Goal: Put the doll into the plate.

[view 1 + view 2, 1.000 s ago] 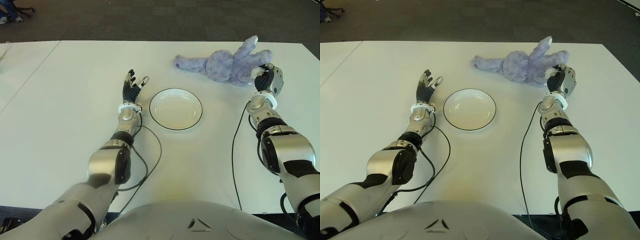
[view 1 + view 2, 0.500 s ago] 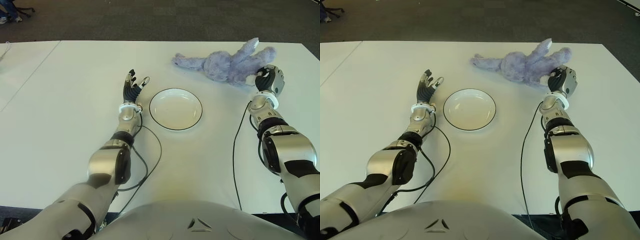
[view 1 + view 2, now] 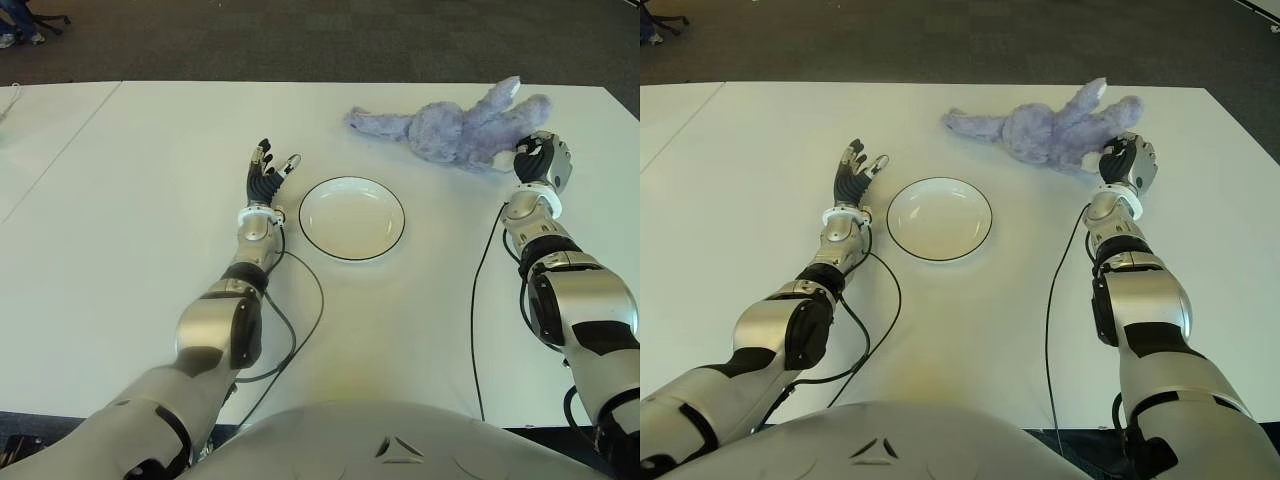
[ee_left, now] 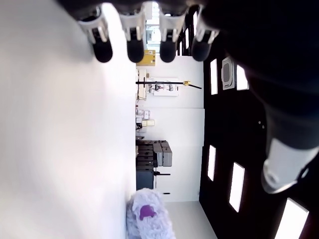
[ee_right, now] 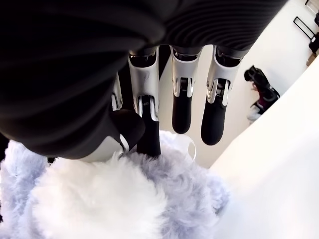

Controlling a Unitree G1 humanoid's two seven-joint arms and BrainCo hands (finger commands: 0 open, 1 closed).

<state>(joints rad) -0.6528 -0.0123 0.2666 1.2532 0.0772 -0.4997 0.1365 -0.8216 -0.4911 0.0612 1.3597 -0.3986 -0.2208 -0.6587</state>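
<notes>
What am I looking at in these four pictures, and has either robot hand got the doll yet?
This is a humanoid robot with two arms, each ending in a fingered robot hand. Two pictures come from the cameras in its head, looking down at a white table. The other two come from cameras on its wrists, very close to the fingers.

On the table lie a white plate with a dark rim, empty, and beyond it, toward the robot's right, a lilac plush doll lying flat.

The right robot hand is at the doll's near end. Its wrist view shows the fingers extended over the fur, with the thumb and one finger closed on it. The doll is now held.

The left robot hand shows left of the plate, fingers spread, holding nothing.
</notes>
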